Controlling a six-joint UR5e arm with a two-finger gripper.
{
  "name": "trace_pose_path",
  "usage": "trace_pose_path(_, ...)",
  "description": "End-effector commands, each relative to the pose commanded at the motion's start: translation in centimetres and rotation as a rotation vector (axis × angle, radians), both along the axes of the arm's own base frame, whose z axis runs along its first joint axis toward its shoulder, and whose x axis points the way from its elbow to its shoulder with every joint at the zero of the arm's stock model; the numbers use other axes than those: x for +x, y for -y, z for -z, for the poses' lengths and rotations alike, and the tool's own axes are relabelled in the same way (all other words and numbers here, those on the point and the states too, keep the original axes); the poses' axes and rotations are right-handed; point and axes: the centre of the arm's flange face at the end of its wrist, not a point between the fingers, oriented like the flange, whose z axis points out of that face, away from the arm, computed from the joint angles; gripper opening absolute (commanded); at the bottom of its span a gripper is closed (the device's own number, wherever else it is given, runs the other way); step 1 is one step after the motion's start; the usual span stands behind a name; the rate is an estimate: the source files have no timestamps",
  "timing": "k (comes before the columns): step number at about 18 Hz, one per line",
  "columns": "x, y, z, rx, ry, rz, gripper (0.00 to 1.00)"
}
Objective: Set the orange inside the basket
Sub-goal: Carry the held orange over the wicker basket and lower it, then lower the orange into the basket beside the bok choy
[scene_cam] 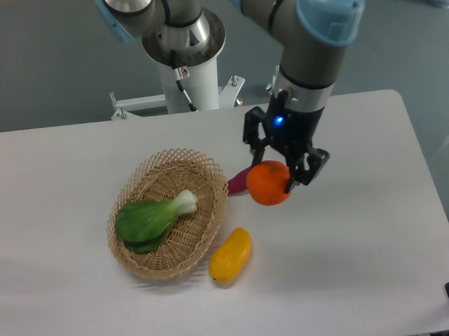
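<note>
Illumination is bright, even and diffuse, coming mainly from overhead. The white table is close to overexposed but shows no hard glare. Shadows are soft and short: a faint one lies under the basket, another beneath the yellow fruit. A blue indicator light glows on the gripper body. Focus is sharp across the frame. Slight motion blur softens the arm and gripper, but no edge distortion is noticeable. The grey background is darker.

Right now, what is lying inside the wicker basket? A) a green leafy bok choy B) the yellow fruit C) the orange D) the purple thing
A: the green bok choy lies in the wicker basket, while the orange is held in the gripper, the yellow fruit and the purple thing are outside it.
</note>
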Motion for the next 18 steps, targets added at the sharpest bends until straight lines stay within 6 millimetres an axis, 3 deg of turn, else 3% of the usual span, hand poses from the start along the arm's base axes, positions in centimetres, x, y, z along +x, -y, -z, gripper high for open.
trace_pose_path(4, 5.2, -1.7, 2.8, -0.001, 0.008, 0.009, 0.67)
trace_pose_path(8, 9.8, -2.5, 6.9, 0.001, -0.026, 0.075, 0.67)
trace_pose_path(11, 13.0, -4.5, 9.8, -0.067, -0.091, 0.023, 0.67)
trace_pose_path(16, 15.4, -7.8, 15.1, -0.138, -0.093, -0.065, 0.67)
trace_pose_path(18, 15.6, -8.5, 16.1, -0.129, -0.089, -0.097, 0.67)
